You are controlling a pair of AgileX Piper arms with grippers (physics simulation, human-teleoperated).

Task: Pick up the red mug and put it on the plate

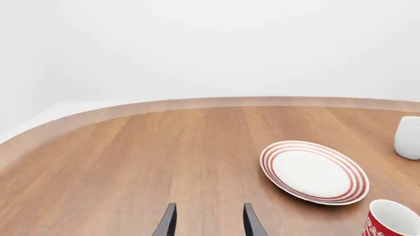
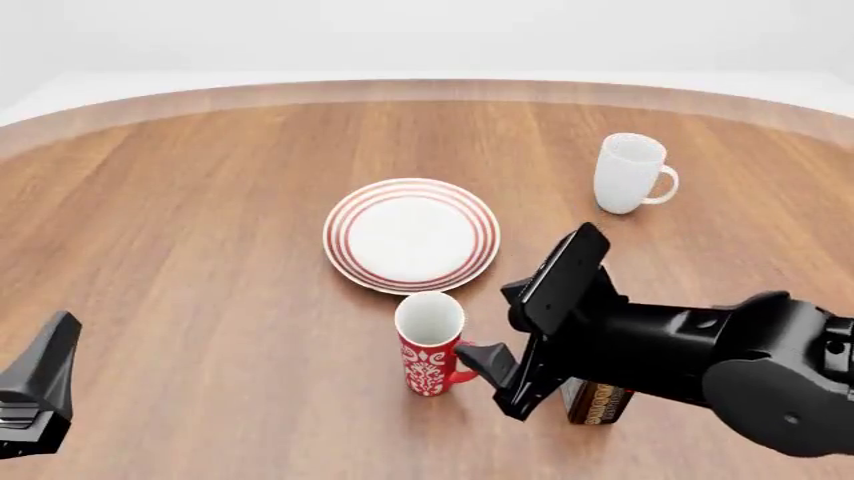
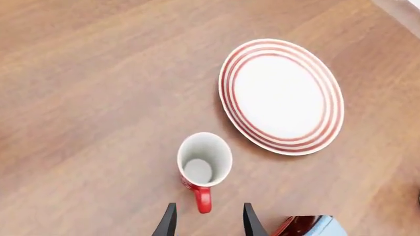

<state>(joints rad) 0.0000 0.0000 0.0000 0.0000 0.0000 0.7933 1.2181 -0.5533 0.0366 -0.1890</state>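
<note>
Left wrist view: left gripper (image 1: 208,221), two dark fingertips parted, nothing between them. Round white plate with concentric red rings (image 1: 314,171) lies ahead of the jaws and off to one side; small red ceramic mug with white ornamental pattern (image 1: 392,219) sits further out to that same side, well apart from the jaws. Plain white mug (image 1: 408,137) beyond, on the brown wooden table (image 1: 131,162).

Front view: right gripper (image 2: 497,380) is just beside the red mug (image 2: 430,343), fingertips at its loop handle; left gripper (image 2: 40,395) well apart. The right arm is plainly the nearer. Plate (image 2: 411,234) lies just beyond the mug.

Right wrist view: right gripper (image 3: 208,221) released, fingers spread. The red mug (image 3: 204,162) stands upright directly ahead of the jaws, its handle pointing back into the gap between them, unclasped. Plate (image 3: 282,96) sits past the mug, near it. A dark box-like object (image 3: 308,226) sits beside the jaws.
</note>
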